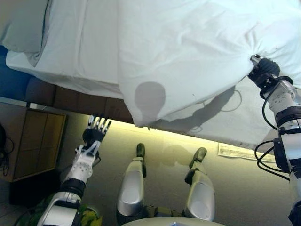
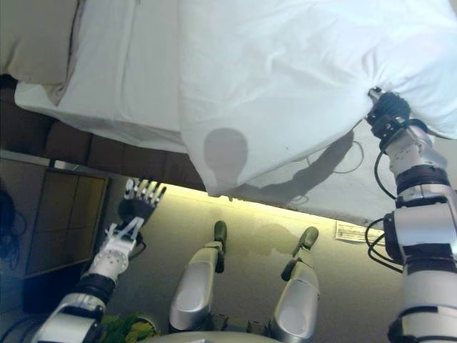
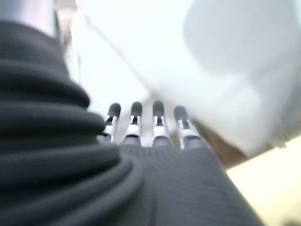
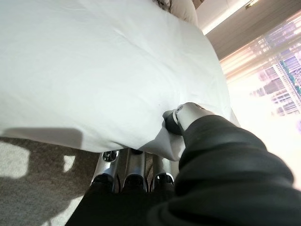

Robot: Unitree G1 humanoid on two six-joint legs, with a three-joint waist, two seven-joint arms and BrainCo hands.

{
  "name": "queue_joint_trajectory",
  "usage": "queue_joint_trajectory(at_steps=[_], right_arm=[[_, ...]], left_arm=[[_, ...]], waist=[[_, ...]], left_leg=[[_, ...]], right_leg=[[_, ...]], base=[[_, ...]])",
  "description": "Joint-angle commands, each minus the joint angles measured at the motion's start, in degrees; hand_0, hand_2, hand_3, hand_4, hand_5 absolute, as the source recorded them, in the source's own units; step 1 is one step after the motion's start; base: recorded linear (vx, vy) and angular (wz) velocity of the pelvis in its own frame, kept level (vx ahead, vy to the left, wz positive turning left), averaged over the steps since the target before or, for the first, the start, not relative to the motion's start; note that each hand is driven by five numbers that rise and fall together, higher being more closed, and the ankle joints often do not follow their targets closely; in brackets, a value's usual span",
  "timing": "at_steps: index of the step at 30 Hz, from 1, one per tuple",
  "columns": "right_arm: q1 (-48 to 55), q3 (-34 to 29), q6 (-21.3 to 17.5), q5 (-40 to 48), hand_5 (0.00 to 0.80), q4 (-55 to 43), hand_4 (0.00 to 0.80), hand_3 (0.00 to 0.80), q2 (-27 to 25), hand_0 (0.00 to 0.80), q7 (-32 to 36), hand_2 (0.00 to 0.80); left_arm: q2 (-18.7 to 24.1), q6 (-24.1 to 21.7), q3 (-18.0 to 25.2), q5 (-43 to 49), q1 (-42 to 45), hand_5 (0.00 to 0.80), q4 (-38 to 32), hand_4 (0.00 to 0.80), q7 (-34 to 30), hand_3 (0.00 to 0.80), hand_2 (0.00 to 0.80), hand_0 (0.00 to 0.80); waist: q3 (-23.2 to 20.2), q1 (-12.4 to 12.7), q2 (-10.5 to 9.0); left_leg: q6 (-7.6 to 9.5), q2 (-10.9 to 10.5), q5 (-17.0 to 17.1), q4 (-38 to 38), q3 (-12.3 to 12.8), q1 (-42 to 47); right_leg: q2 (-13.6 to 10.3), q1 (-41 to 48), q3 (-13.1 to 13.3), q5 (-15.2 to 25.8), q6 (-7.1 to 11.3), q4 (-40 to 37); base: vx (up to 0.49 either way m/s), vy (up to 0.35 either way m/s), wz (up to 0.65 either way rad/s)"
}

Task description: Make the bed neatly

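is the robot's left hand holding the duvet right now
No, the left hand hangs open below the bed edge, apart from the duvet.

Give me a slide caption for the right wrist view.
Right hand pinching the white duvet at its edge, lifting it clear of the floor.

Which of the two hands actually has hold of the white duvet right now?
The right hand: its fingers pinch a bunched fold of the white duvet. The left hand hangs below the bed edge, fingers straight, touching nothing.
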Motion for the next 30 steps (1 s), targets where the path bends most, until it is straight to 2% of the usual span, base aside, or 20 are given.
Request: queue_joint_trajectory(at_steps=[1, 8, 10, 15, 24, 30], right_arm=[[-2.0, 0.8, -1.9, 2.2, 0.800, -4.1, 0.800, 0.800, -1.4, 0.800, 3.6, 0.800], [-3.7, 3.6, -1.3, 2.2, 0.800, -4.3, 0.800, 0.800, 0.9, 0.800, 3.3, 0.800], [-4.8, 4.8, -1.4, 3.3, 0.800, -4.5, 0.800, 0.800, 2.2, 0.800, 2.5, 0.800], [-5.4, 5.5, -2.1, 4.9, 0.800, -6.1, 0.800, 0.800, 3.9, 0.800, 2.7, 0.800], [-5.0, 7.2, -1.7, 6.5, 0.800, -9.7, 0.800, 0.800, 7.9, 0.800, 1.8, 0.800], [-6.1, 7.8, -3.4, 8.6, 0.800, -11.6, 0.800, 0.800, 11.2, 0.800, 1.5, 0.800]], left_arm=[[1.3, 1.1, -5.6, 2.4, -0.7, 0.000, -1.8, 0.000, -2.3, 0.000, 0.000, 0.000], [1.5, 7.0, -10.9, 4.1, -6.8, 0.000, -1.8, 0.000, -3.7, 0.000, 0.000, 0.000], [0.7, 8.7, -13.2, 4.7, -9.7, 0.000, -0.3, 0.000, -3.0, 0.000, 0.000, 0.000], [-0.9, 12.8, -15.8, 3.9, -14.2, 0.000, 1.0, 0.000, -1.8, 0.000, 0.000, 0.000], [-7.2, 21.4, -19.3, -0.2, -20.0, 0.000, 5.0, 0.000, -2.7, 0.000, 0.000, 0.000], [-13.4, 26.5, -18.8, -9.8, -21.6, 0.000, 7.8, 0.000, 0.0, 0.000, 0.000, 0.000]], waist=[[-5.1, -0.4, 0.10], [-5.8, -1.7, -0.49], [-5.9, -2.3, -0.90], [-5.9, -3.2, -1.71], [-6.1, -5.1, -4.65], [-5.6, -6.4, -5.90]], left_leg=[[1.44, 0.9, 5.7, -8.4, 0.8, 0.9], [1.11, 1.9, 5.8, -9.3, 1.9, 2.6], [0.99, 2.3, 6.0, -9.6, 2.2, 3.0], [0.96, 2.6, 6.0, -9.8, 2.4, 3.2], [0.59, 3.8, 5.6, -9.7, 3.3, 4.4], [0.29, 4.6, 5.0, -9.1, 3.8, 4.8]], right_leg=[[-0.5, 2.5, -1.3, -7.1, 3.76, 4.2], [0.4, 3.8, -1.3, -6.9, 3.43, 3.0], [0.8, 3.9, -1.0, -6.9, 3.31, 2.9], [1.5, 3.8, -0.5, -7.3, 3.09, 3.3], [3.1, 4.7, 0.4, -7.1, 2.94, 2.6], [4.1, 5.0, 1.4, -7.0, 2.79, 2.0]], base=[[0.017, 0.021, -0.12], [0.005, -0.013, -0.11], [-0.010, -0.039, -0.10], [-0.009, -0.050, -0.02], [0.017, -0.094, -0.07], [0.012, -0.091, -0.09]])
